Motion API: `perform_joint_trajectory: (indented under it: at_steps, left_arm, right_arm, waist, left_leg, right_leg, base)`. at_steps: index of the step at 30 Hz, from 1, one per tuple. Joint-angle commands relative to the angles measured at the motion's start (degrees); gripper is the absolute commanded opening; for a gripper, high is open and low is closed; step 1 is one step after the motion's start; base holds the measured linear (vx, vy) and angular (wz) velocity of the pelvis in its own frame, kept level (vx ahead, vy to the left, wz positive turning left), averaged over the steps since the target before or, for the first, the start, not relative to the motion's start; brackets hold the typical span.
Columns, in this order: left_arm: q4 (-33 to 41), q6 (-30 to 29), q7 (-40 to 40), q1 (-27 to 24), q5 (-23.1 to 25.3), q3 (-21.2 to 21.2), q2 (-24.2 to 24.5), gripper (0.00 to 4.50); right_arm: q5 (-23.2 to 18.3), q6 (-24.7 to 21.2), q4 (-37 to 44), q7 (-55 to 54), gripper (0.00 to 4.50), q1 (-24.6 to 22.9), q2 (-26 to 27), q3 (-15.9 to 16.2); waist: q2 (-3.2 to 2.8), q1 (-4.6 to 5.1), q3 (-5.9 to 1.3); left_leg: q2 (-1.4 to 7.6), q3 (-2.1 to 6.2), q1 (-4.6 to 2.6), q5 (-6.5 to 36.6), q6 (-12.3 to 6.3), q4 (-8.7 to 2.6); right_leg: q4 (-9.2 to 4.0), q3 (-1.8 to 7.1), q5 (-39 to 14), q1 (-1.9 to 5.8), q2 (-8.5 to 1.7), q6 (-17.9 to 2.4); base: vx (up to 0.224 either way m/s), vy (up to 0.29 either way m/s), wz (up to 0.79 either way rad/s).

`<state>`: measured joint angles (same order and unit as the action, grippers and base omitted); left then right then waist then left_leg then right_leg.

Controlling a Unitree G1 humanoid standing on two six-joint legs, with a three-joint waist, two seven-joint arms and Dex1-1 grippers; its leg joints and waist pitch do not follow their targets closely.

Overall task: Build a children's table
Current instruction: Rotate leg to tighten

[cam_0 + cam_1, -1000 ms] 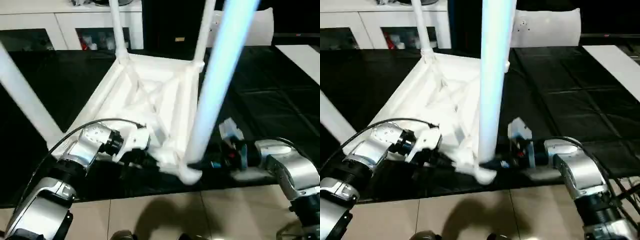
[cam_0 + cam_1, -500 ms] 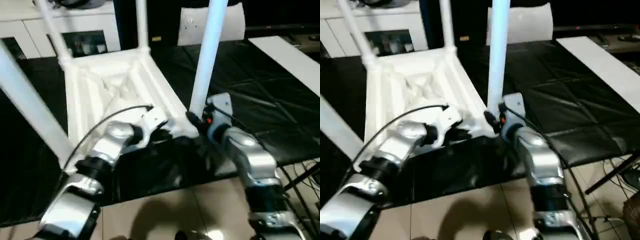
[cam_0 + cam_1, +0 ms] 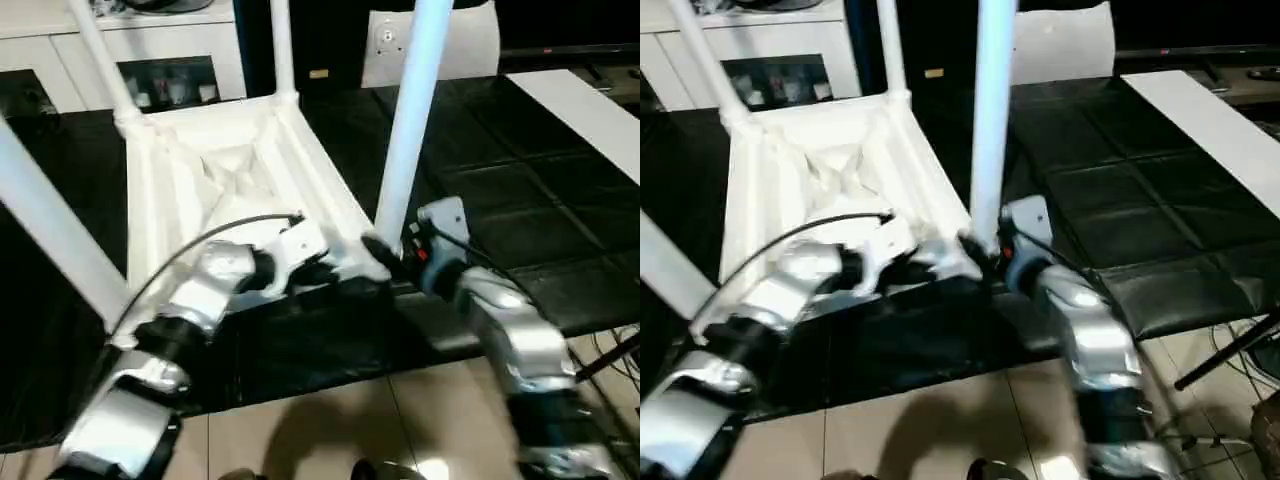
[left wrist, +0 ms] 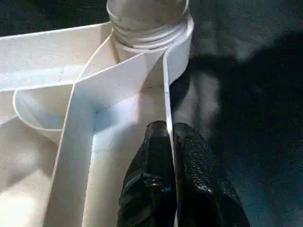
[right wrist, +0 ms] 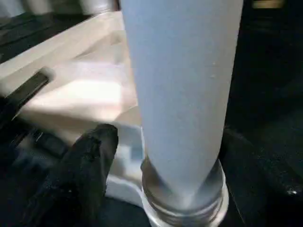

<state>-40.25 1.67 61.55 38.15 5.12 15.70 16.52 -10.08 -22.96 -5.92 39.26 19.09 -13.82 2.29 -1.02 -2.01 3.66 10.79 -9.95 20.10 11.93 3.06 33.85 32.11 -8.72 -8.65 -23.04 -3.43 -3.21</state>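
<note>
Black mat (image 3: 500,200) under the children's table (image 3: 230,170), which lies upside down with legs up; the left gripper (image 4: 169,137) is clenched on the thin rim wall just short of a corner socket, while the right gripper (image 3: 385,252), at the foot of the near-right leg (image 3: 405,130), is opening its fingers and does not grip it. Likely light, stiff, slick plastic: hold by rim or rib, or low on a leg. Versus 1.0 s ago, the near-right leg stands straighter and the right forearm points more forward.
</note>
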Motion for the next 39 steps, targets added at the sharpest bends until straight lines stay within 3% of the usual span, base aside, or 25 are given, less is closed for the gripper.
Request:
perform_joint_trajectory:
  at_steps: [1,3,5,9,12,16,23,24,39]
  left_arm:
    - [1.76,3.42,6.08,0.2,-2.26,1.07,0.26,0.0]
    - [1.7,4.38,9.96,0.09,-3.36,1.56,1.33,0.0]
    - [1.21,5.43,14.58,0.27,-3.98,2.24,2.64,0.0]
    - [0.05,7.67,19.83,0.84,-3.95,3.47,4.16,0.0]
    - [-0.31,9.01,22.71,1.16,-4.07,4.26,4.75,0.0]
    - [-0.82,10.25,24.98,1.69,-3.98,4.9,5.26,0.0]
    - [-1.73,11.85,27.4,2.12,-3.79,5.61,5.29,0.0]
    - [-1.81,12.02,27.66,2.15,-3.77,5.6,5.22,0.0]
    - [-3.61,13.63,27.72,2.34,-3.31,5.69,5.07,0.0]
  right_arm:
    - [-1.1,2.92,1.45,6.62,3.9,-0.26,-1.78,2.76]
    - [-0.06,6.2,0.04,10.69,4.13,-0.68,-4.67,3.73]
    - [-0.4,8.43,-1.92,15.91,4.31,-0.73,-7.12,4.0]
    - [-3.42,9.75,-3.34,24.85,4.31,-0.31,-10.48,4.66]
    - [-4.71,10.76,-4.11,29.98,4.31,0.15,-12.53,5.57]
    - [-5.94,11.15,-5.25,35.13,3.96,0.99,-14.3,6.7]
    - [-6.78,10.12,-7.03,40.8,3.36,2.71,-15.68,8.0]
    - [-6.87,9.99,-7.62,41.54,3.23,3.16,-15.84,8.2]
    - [-8.55,7.28,-8.02,45.96,2.04,3.99,-17.19,9.07]
  waist:
    - [0.32,-0.38,-4.05]
    - [0.46,-0.67,-4.2]
    - [0.33,-1.56,-4.36]
    - [0.42,-3.33,-4.54]
    - [0.6,-4.02,-4.7]
    - [0.77,-4.66,-4.72]
    - [0.99,-5.04,-4.86]
    - [1.26,-5.14,-4.78]
    - [1.31,-5.83,-4.99]
  left_leg:
    - [2.99,1.07,0.0,4.39,-6.88,-3.31]
    - [3.15,1.01,-0.13,4.35,-6.67,-3.31]
    - [3.12,0.88,-0.21,4.19,-6.69,-3.19]
    - [3.59,0.83,-0.43,3.46,-6.7,-3.17]
    - [3.73,0.83,-0.29,2.91,-6.81,-3.08]
    - [3.36,0.65,-0.21,3.55,-6.27,-2.98]
    - [3.36,0.72,-0.23,3.79,-5.66,-2.89]
    - [3.32,0.67,-0.22,3.79,-5.56,-2.89]
    - [3.14,0.61,-0.25,3.15,-5.36,-2.77]
  right_leg:
    - [-3.64,4.47,-14.99,4.17,-6.07,-5.71]
    - [-3.43,4.52,-14.3,4.02,-6.05,-6.32]
    - [-3.35,4.5,-14.56,4.07,-6.18,-6.48]
    - [-2.88,4.55,-13.01,3.91,-6.22,-7.18]
    - [-2.63,4.57,-12.48,3.99,-6.37,-7.03]
    - [-3.02,4.46,-15.79,4.02,-6.28,-5.84]
    - [-3.2,4.31,-18.18,3.86,-6.21,-4.68]
    - [-3.28,4.33,-18.59,3.82,-6.15,-4.39]
    - [-3.34,4.16,-19.81,3.8,-5.99,-2.97]
  base:
    - [0.0,0.0,0.0]
    - [0.0,0.0,0.0]
    - [0.0,0.0,0.0]
    - [0.0,0.0,0.0]
    - [0.0,0.0,0.0]
    - [0.0,0.0,0.0]
    - [0.0,0.0,0.0]
    - [0.0,0.0,0.0]
    - [0.0,0.0,0.0]
